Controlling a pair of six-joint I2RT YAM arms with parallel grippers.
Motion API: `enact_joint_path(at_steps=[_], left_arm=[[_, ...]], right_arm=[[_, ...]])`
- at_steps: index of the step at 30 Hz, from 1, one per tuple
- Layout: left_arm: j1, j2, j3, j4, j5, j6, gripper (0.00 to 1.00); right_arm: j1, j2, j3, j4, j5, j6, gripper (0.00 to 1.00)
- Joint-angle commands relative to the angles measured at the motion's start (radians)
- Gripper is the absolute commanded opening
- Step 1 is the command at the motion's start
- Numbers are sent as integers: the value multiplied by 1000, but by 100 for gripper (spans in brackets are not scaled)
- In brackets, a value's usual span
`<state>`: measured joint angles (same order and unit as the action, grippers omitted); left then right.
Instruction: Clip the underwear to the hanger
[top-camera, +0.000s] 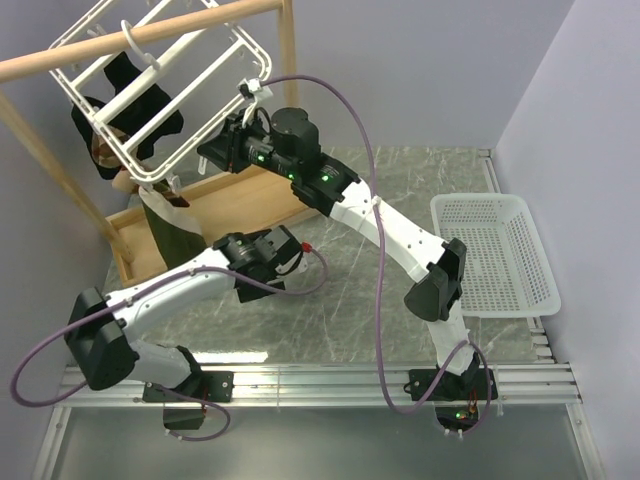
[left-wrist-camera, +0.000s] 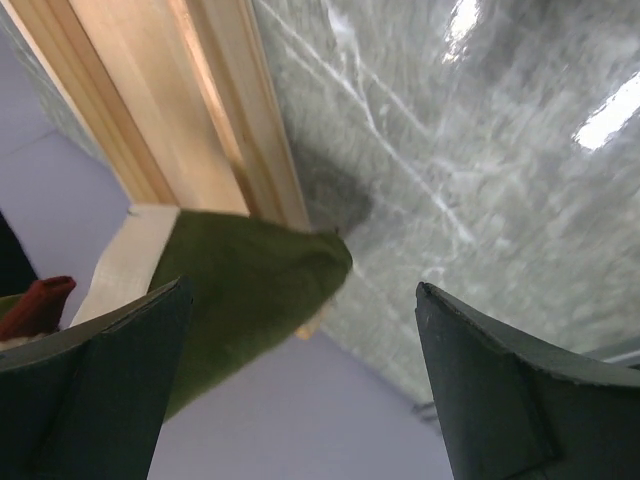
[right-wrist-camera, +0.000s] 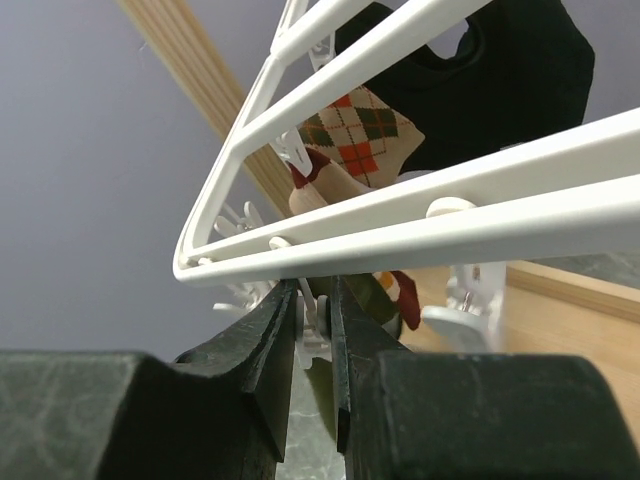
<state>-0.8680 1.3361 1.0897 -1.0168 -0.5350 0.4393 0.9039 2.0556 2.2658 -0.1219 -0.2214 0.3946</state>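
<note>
A grey marbled table (top-camera: 350, 300) is carrying a wooden rail stand (top-camera: 40, 60), and from its rail the hanger (right-wrist-camera: 480, 215) is hanging tilted, its low corner pointing toward the arms. A white mesh basket (top-camera: 500, 260) is sitting at the table's right edge, well apart from the stand. A black garment (right-wrist-camera: 500, 70) and a separate argyle piece are dangling under the frame's far side. The underwear (top-camera: 172, 232) is hanging below the frame's low corner, over the stand's wooden base. Whether a clip is already gripping its top edge cannot be told. The left gripper (left-wrist-camera: 300, 390) is hovering just beside the cloth with its jaws spread wide; in the left wrist view the olive fabric (left-wrist-camera: 250, 285) is showing ahead of the left finger, and contact cannot be judged. The right gripper (right-wrist-camera: 315, 320) is reaching up under the frame's near bar, its jaws drawn almost together on a small white clip (right-wrist-camera: 305, 335) – only a sliver of the clip is showing between them
</note>
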Motion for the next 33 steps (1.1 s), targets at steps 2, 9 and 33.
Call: enact_joint_path(at_steps=[2, 9, 33], left_arm=[[42, 60, 133, -144, -34, 39, 99], [213, 100, 161, -161, -49, 173, 99], [435, 385, 344, 57, -191, 434, 99]], right_arm=[[0, -57, -8, 68, 76, -8, 0], [-2, -84, -71, 108, 62, -16, 0], [-16, -135, -164, 166, 60, -17, 0]])
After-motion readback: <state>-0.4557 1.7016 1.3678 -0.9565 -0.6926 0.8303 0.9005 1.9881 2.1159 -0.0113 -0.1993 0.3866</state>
